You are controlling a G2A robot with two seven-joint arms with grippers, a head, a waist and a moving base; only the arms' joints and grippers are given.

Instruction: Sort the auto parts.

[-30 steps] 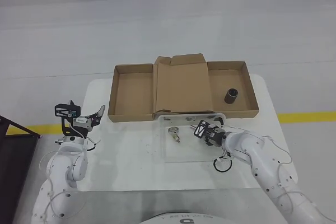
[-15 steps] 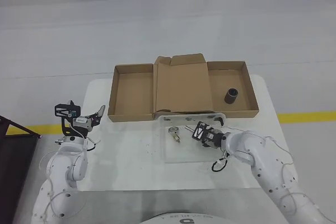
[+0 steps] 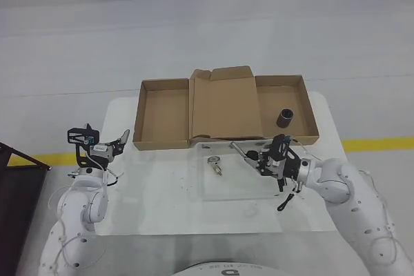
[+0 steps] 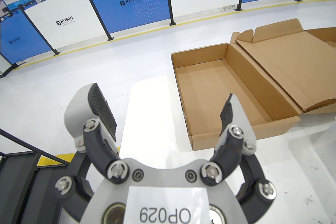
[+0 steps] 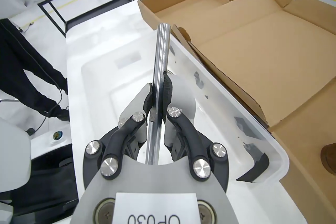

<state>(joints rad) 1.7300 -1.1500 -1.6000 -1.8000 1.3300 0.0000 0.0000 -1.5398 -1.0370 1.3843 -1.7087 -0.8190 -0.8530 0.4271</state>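
The left arm and right arm were white, rounded, jointed shells with thin black cables looped outside. The left gripper and right gripper each had a grey metal plate, black curved links, silver screws and pale fingers with black ribbed pads. Each plate bore a white printed label.
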